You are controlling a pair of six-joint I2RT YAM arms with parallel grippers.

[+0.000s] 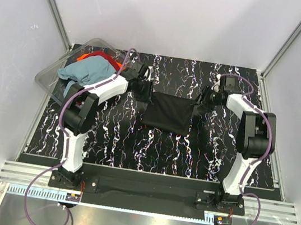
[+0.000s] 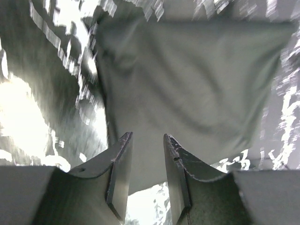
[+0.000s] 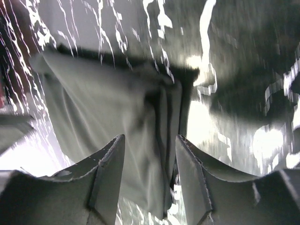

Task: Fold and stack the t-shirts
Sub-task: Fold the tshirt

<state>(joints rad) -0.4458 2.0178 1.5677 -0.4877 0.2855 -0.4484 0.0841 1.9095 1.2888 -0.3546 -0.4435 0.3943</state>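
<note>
The black t-shirt lies folded into a rough rectangle in the middle of the table. My left gripper is open at its far left corner. In the left wrist view the jaws stand apart over the cloth. My right gripper is open at the shirt's far right corner. In the right wrist view the shirt's layered folded edge lies between the spread fingers. The teal-blue t-shirt and the red-orange t-shirt lie crumpled in the tub.
A clear plastic tub stands at the far left, partly off the black marbled mat. White walls close in the back and sides. The arm bases sit on the rail at the near edge.
</note>
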